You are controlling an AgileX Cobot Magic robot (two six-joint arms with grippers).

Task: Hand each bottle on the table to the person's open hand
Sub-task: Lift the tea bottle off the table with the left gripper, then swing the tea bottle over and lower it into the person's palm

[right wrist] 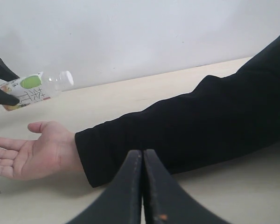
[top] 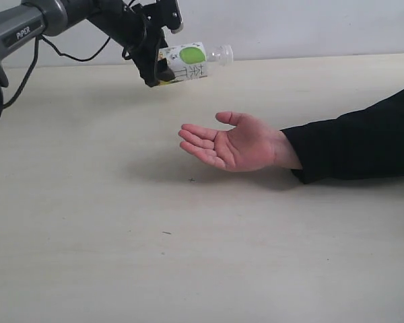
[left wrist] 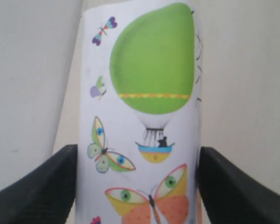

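A clear bottle (top: 188, 62) with a white label and a green hot-air balloon hangs sideways in the air, cap pointing right. My left gripper (top: 158, 70) is shut on its lower part. It is held a little above and to the left of the person's open hand (top: 232, 145), which rests palm up on the table (top: 188, 256). In the left wrist view the bottle's label (left wrist: 149, 70) fills the gap between the black fingers (left wrist: 46, 182) of the left gripper (left wrist: 137, 154). In the right wrist view my right gripper (right wrist: 143, 153) is shut on nothing, well above the table beside the sleeve, with the bottle (right wrist: 35, 88) and hand (right wrist: 32, 151) farther off.
The person's forearm in a black sleeve (top: 357, 141) lies across the right side of the table. A pale wall (top: 310, 27) stands behind the table's far edge. A black cable (top: 74, 55) loops under the left arm.
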